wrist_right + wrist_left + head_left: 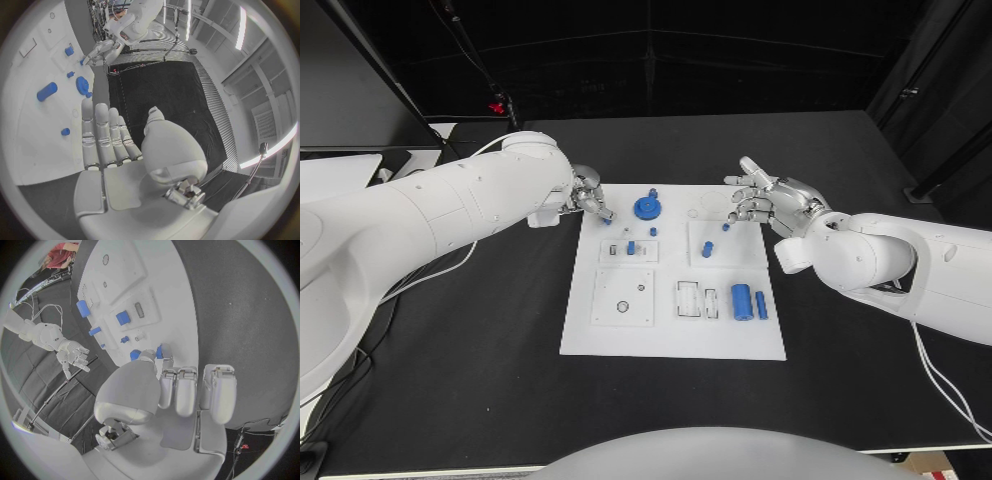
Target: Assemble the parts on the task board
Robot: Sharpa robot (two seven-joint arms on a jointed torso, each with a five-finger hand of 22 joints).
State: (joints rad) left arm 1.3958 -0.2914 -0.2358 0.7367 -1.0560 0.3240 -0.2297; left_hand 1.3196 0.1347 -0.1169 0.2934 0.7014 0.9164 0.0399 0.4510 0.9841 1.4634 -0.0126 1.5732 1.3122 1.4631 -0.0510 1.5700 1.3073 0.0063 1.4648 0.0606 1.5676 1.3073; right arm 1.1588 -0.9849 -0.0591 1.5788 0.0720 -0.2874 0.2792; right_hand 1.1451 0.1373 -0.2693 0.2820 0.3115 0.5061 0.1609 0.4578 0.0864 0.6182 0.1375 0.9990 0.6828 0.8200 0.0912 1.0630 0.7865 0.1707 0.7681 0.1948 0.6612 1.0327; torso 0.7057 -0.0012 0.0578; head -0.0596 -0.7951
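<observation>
The white task board [672,330] lies in the middle of the black table. My left hand [584,194] is over the board's far left corner and pinches a small blue part [606,215] between thumb and finger; the left wrist view shows that part [160,351] at the fingertips. My right hand [769,200] hovers over the board's far right corner with its fingers [103,132] stretched out and nothing in them. On the board are a round blue part [648,208], small blue pegs [708,249] and two blue cylinders [741,301] near the right edge.
Small white plates [623,297] with holes sit on the board's left half. A slotted white holder [691,298] stands beside the cylinders. Cables [444,265] trail over the table at the left. Black table surface [473,370] surrounds the board.
</observation>
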